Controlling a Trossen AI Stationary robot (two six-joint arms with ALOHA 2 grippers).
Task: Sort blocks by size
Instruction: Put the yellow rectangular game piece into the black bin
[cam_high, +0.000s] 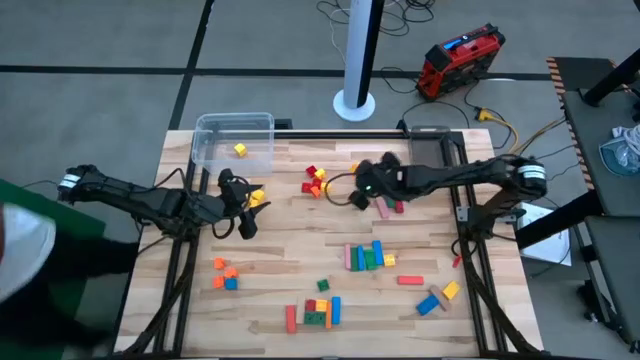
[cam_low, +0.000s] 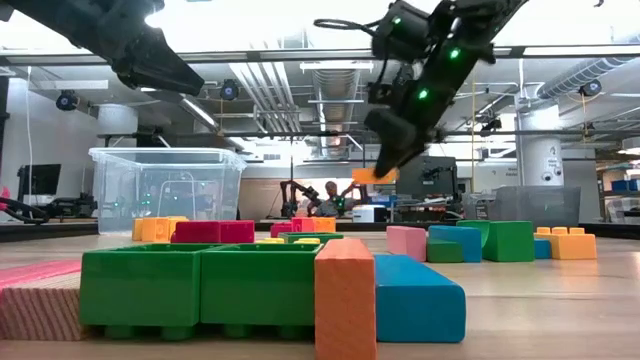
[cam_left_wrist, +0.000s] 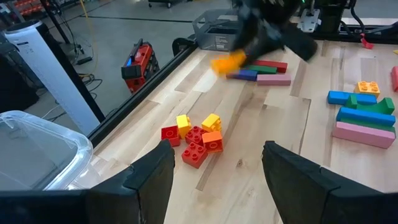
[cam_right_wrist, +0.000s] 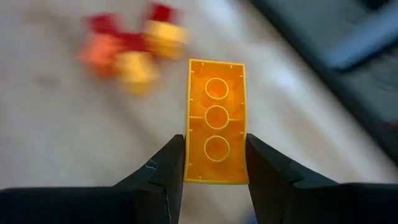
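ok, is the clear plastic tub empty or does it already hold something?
Not empty: the clear plastic tub holds one small yellow block, seen from above lying alone on its floor. Nothing else shows inside.

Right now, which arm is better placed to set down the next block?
Right. Its end effector already grips an orange block above the table; the left end effector is open and empty.

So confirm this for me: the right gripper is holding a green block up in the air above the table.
Not quite: the block is orange, not green. The right wrist view shows it clamped between the right gripper's fingers, and the low view shows it held up in the air above the table.
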